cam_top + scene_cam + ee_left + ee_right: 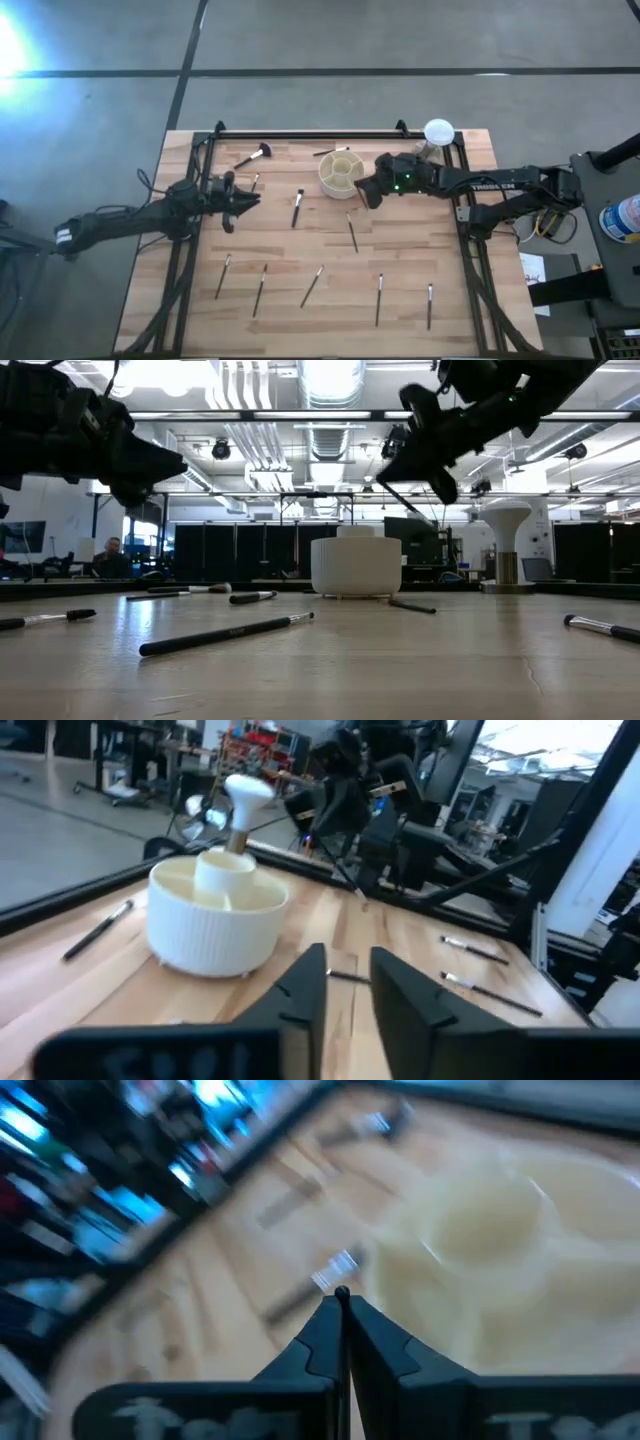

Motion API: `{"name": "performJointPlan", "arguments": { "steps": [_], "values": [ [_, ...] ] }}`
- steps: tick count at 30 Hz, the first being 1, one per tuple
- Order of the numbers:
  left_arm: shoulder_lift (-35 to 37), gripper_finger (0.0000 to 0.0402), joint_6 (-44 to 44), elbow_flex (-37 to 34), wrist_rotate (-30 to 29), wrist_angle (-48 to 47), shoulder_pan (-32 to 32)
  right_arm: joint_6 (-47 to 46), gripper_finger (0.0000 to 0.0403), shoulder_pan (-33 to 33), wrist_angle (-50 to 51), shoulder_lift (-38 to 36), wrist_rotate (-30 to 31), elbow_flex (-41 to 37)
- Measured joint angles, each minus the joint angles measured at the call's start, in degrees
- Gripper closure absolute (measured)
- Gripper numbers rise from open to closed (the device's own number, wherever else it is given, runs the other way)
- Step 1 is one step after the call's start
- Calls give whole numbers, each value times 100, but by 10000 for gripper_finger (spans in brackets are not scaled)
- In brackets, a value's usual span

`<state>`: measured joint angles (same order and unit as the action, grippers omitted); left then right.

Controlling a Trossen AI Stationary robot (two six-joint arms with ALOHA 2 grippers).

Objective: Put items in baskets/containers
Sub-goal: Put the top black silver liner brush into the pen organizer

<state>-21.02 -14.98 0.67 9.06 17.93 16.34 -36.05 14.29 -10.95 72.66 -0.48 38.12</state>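
Brush, thin dark-handled makeup type (405,500), pinched in right gripper (366,193) just right of round cream divided holder (341,171), upper centre. Probably light, stiff, slippery; best gripped mid-handle. Left gripper (240,205) slightly parted, empty, mid-left.

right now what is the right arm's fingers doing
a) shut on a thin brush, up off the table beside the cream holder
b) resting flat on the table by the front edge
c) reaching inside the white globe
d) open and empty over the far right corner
a: the right gripper hangs above the table next to the cream holder, its fingers pressed together on a thin brush that slants down from them.
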Motion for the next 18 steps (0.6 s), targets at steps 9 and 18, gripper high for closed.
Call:
{"name": "performJointPlan", "arguments": {
  "steps": [9, 18],
  "values": [
    [-934, 252, 581, 90, -964, 901, -797, -11, 394, -132, -2972, 940, 58, -10],
    [-1914, 250, -415, 559, -1110, 1532, -997, -15, 394, -188, -5864, 2272, 44, -9]
  ]
}}
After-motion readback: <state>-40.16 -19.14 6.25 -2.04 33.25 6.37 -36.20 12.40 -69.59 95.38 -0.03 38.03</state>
